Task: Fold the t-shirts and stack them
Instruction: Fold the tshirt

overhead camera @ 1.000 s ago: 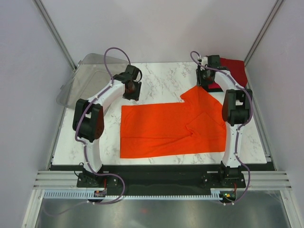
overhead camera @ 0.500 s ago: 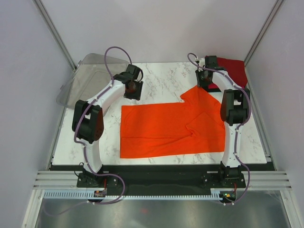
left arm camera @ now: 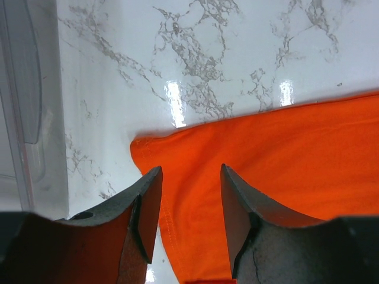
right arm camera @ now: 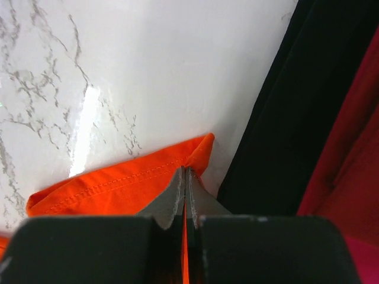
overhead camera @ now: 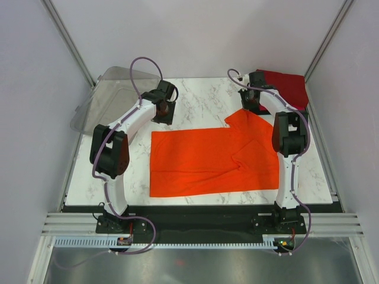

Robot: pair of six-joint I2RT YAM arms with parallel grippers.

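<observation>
changed: right gripper (right arm camera: 185,171) just snapped closed, now pinching a corner of the bright orange cloth t-shirt (overhead camera: 207,160)
means: grip's on, I'd guess the fold can start
shirt: spread flat, pinched corner just beside the folded dark red and black shirt stack (overhead camera: 290,86)
left gripper (left arm camera: 189,177): fingers wide, holding nothing — over the shirt's back corner away from the stack

Right tool (right arm camera: 185,173) has closed on orange t-shirt (right arm camera: 118,186) sleeve
</observation>
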